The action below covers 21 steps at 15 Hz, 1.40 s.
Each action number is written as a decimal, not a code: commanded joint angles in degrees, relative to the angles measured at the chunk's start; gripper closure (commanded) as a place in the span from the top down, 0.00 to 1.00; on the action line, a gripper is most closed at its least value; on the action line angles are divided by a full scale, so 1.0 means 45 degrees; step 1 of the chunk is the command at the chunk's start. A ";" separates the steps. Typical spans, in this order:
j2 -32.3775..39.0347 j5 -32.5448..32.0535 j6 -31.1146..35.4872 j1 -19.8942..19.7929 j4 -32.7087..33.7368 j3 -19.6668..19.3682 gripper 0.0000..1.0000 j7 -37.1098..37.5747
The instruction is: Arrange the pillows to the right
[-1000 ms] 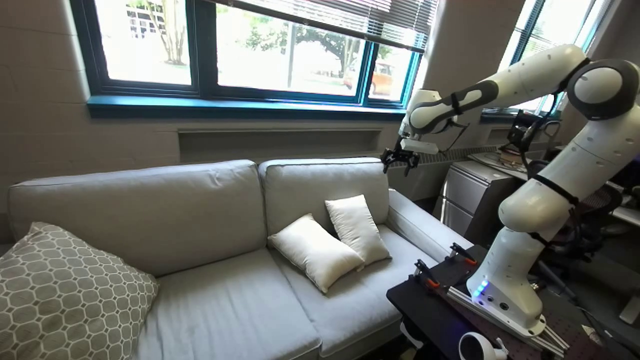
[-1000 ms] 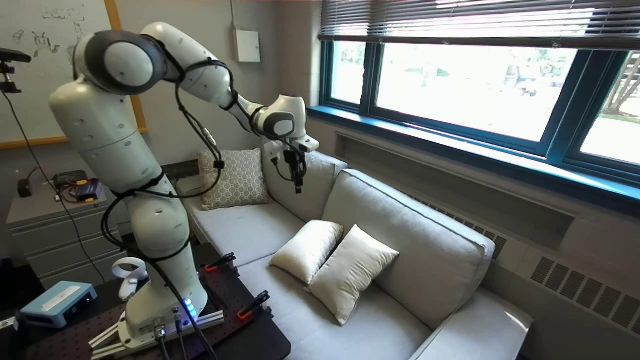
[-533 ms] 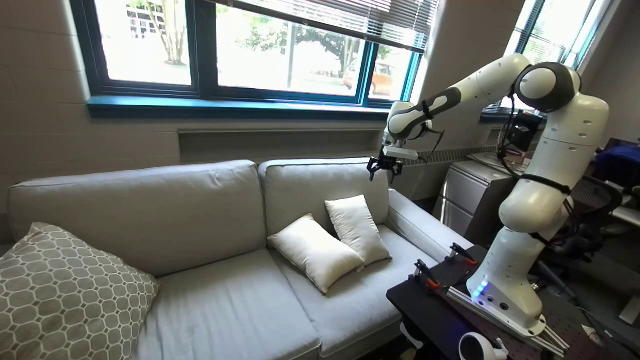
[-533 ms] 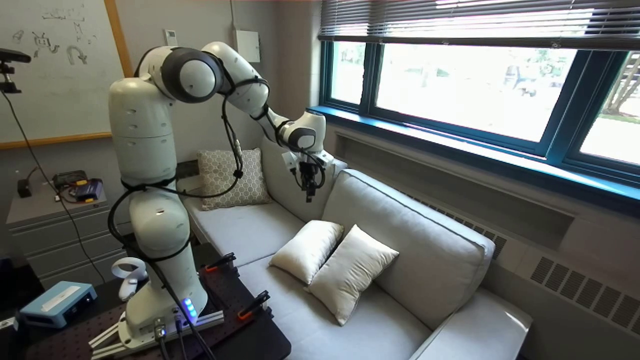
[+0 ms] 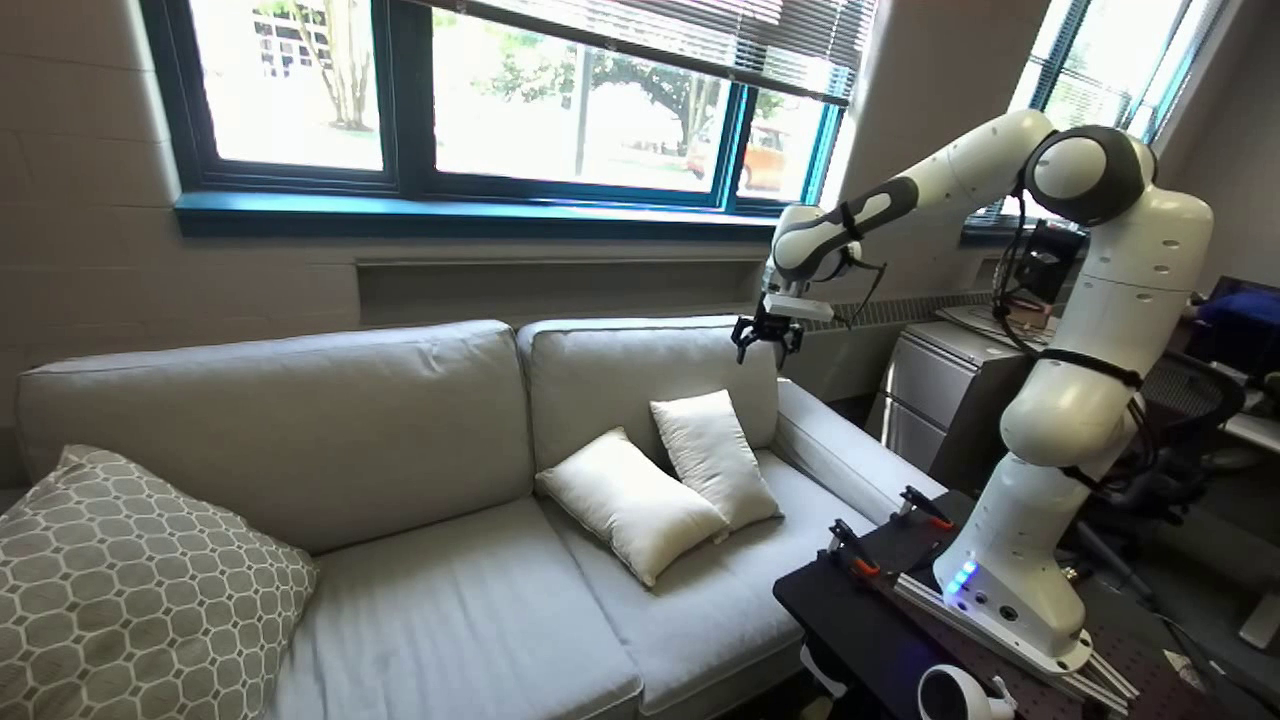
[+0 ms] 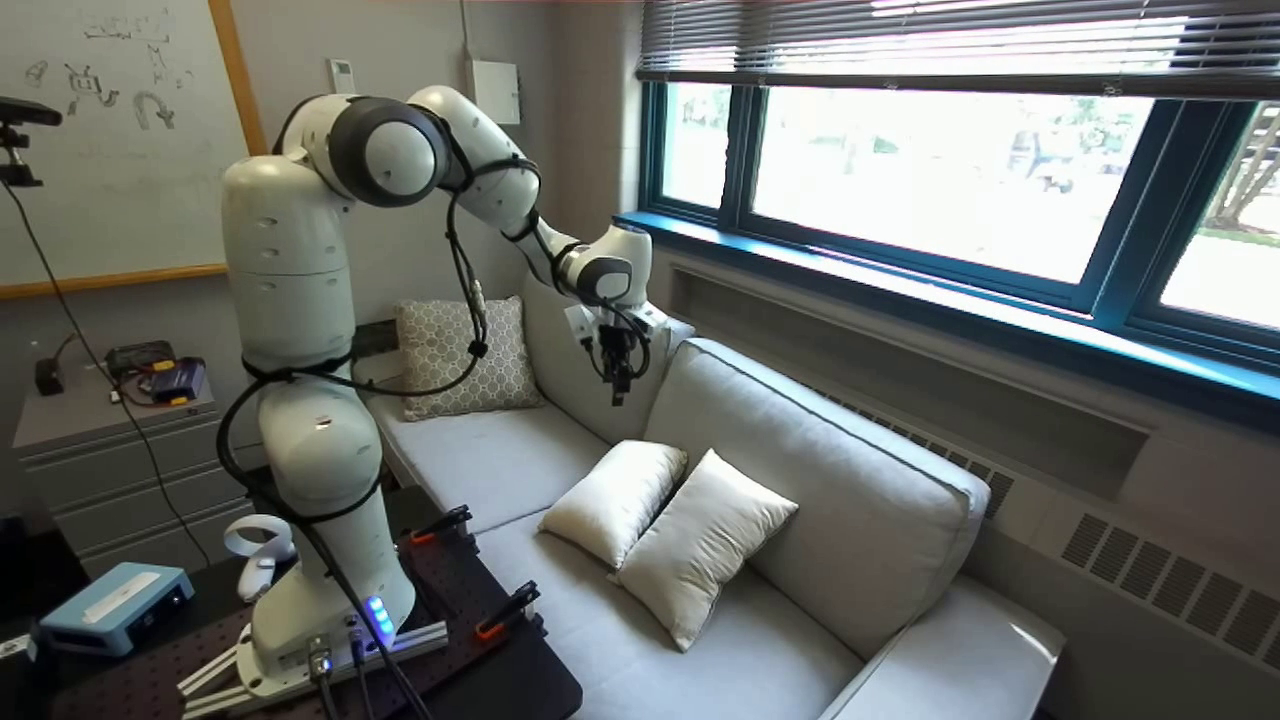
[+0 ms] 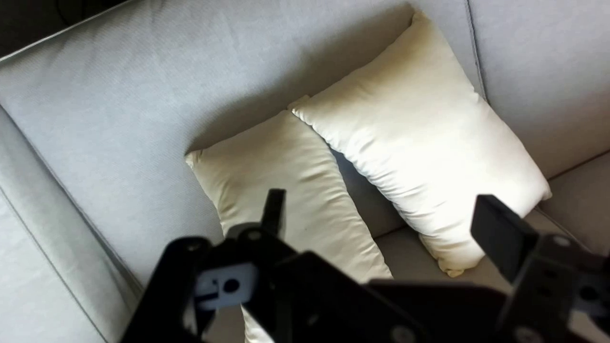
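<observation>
The claw [image 5: 762, 358] hangs in the air, and its two fingers [image 7: 503, 236] are spread wide apart. On the grey sofa [image 5: 450, 590] below, in an exterior view, one cream pillow [image 5: 715, 455] sits near the armrest [image 5: 855, 450], which is at three o'clock from it. The other cream pillow [image 5: 625, 505] lies at eight o'clock from the first, and a corner of it touches the first one. From both cream pillows the claw is at one o'clock and well apart. A bigger grey pillow [image 5: 150, 590] with a pattern sits far off on the sofa, at nine o'clock from them.
</observation>
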 commanded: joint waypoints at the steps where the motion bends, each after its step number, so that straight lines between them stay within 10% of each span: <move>1: 0.1392 0.0526 0.0814 0.0443 0.0953 -0.0371 1.00 0.0146; 9: 0.5827 -0.0420 0.0783 0.1252 0.5823 -0.1684 1.00 0.0622; 20: 1.1340 -0.0640 -0.4389 0.1806 1.3173 -0.2098 1.00 0.0142; 21: 1.0238 -0.0560 -0.3181 0.1896 1.1319 -0.2126 1.00 0.0271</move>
